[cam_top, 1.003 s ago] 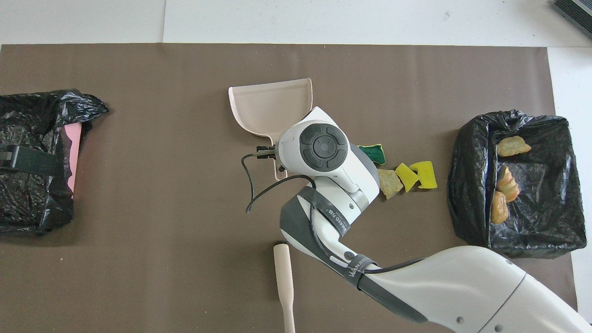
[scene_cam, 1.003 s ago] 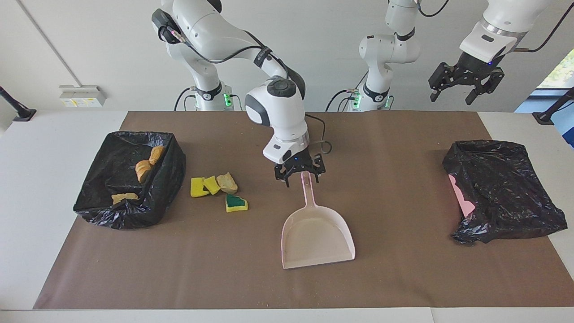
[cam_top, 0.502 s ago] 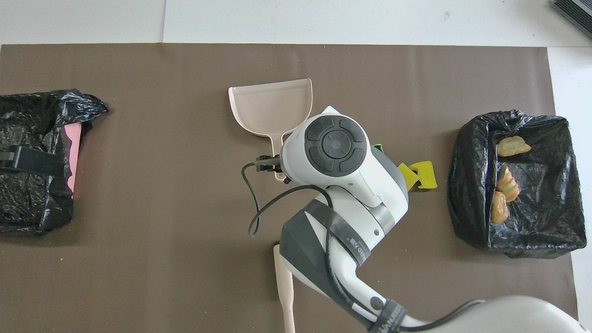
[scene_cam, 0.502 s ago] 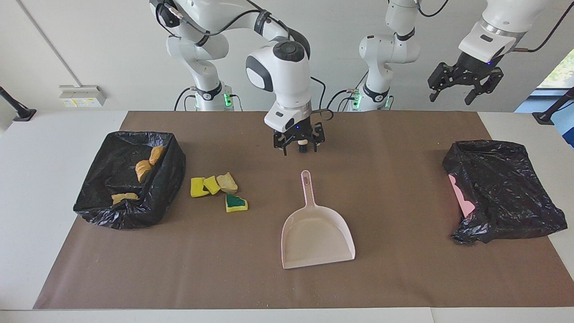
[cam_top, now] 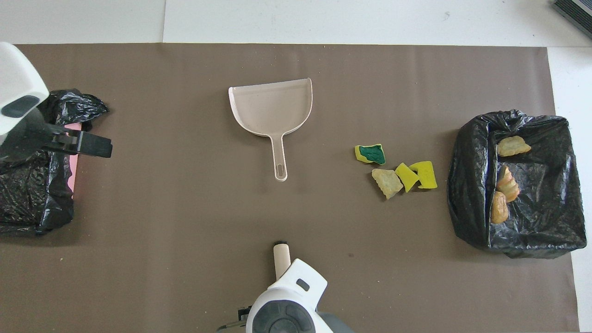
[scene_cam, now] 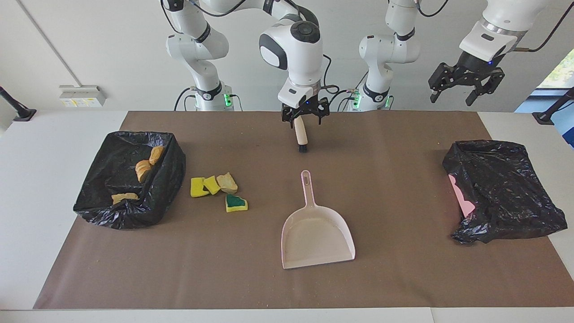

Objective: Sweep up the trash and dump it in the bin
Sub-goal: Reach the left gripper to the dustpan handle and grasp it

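Three pastries (scene_cam: 143,169) lie in the black-lined bin (scene_cam: 168,179) at the right arm's end. Beside the bin on the mat lie two yellow sponge chunks (scene_cam: 197,187), a beige bread chunk (scene_cam: 227,182) and a green-topped sponge chunk (scene_cam: 235,203); they also show in the overhead view (cam_top: 387,182). The pale pink dustpan (scene_cam: 316,233) lies flat mid-mat, nobody holding it. The cream-handled brush (scene_cam: 300,132) lies nearer to the robots than the dustpan. My right gripper (scene_cam: 304,117) is open, well above the brush's handle. My left gripper (scene_cam: 452,96) waits open, high in the air.
A second black bag (scene_cam: 502,193) with something pink inside lies at the left arm's end of the mat. The brown mat (scene_cam: 403,179) covers most of the white table. My right arm hides most of the brush in the overhead view.
My right gripper left its place above the dustpan's handle, rose and drew back toward the robots until it was over the brush. The dustpan stays put. The left arm barely moved.
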### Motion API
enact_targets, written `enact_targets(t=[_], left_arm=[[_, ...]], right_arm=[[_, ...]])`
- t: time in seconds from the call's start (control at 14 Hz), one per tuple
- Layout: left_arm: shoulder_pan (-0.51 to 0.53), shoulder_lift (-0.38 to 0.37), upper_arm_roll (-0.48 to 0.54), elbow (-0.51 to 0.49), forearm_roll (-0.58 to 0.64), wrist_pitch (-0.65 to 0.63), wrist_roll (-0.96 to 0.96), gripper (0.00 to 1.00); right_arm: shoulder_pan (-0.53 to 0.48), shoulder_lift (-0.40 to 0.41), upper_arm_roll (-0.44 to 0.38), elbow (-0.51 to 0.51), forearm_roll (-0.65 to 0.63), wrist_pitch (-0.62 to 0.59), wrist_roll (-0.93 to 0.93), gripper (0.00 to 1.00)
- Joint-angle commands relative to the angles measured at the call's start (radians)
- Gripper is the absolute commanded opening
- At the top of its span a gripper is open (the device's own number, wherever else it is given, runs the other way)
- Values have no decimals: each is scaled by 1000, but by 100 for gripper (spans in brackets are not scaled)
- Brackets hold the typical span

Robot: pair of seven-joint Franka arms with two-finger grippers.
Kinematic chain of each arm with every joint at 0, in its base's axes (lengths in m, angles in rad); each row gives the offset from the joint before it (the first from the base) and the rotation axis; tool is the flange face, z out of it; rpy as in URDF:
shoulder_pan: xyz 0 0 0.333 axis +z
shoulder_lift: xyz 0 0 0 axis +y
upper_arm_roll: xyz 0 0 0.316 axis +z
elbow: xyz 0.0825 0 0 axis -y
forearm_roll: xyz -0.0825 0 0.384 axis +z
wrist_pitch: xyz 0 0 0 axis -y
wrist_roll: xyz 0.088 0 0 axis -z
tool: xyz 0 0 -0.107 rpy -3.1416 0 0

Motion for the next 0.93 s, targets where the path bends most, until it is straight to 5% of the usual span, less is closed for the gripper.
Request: enact_targets(t=[0.0,0.21,0.86], left_arm=[[-92,25,10,-84,-6,96,-77,100],[-146,42,10,-135,-6,194,-117,100],[-334,304,10,-129,-7,493,-421,100]], right_arm=[[55,-114,-8,-191,93,126,-53,100],[57,-123,-8,-241,119,166,-85,100],[159,-106,-6,-384,154,352,-68,100]])
